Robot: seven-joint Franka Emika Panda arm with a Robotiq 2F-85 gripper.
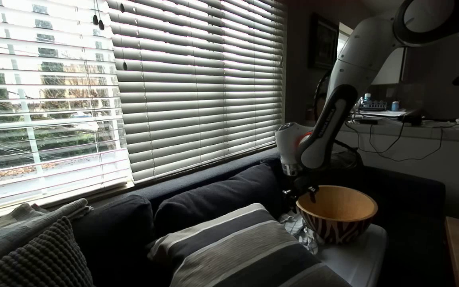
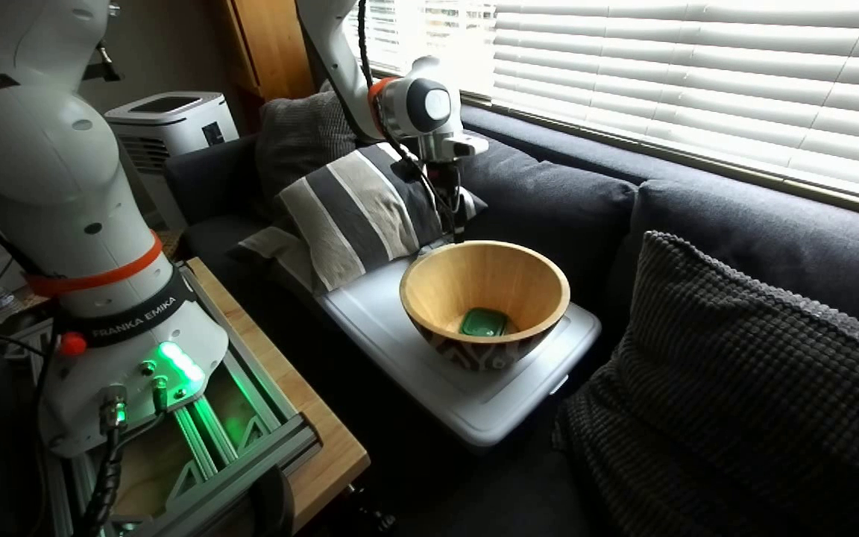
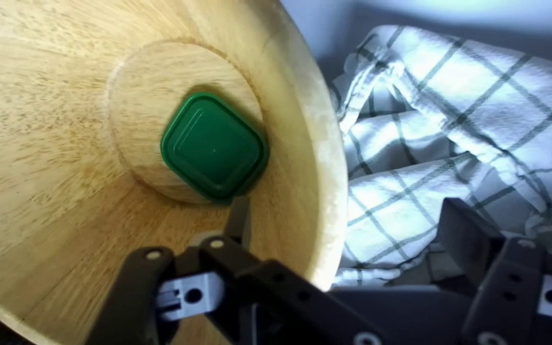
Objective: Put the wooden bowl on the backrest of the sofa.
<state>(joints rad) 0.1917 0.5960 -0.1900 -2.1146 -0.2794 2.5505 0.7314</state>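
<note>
Grey lid bears wooden bowl. My gripper spread, straddling rim. Looks left: grip, lift, backrest placement.

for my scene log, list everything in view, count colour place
Wooden bowl: 1, tan, dark patterned outside, on plastic bin
Square lid or tub: 1, green, in bowl
Plastic bin: 1, grey, under bowl
Checked cloth: 1, white and dark, beside bowl
Sofa: 1, dark navy, below blinds
Blinds: at least 2, pale, above sofa backrest
Striped cushion: at least 1, beige, charcoal, white, beside bin
Textured cushions: at least 2, grey, towards sofa ends
Vented appliance: 1, white, beyond sofa
Framed picture: 1, dark, wall-hung
Counter: 1, pale, background
Stand: 1, brown and silver, under robot arm
Robot arm: 1, white, over sofa
Gripper: 1, black, open astride bowl rim
</note>
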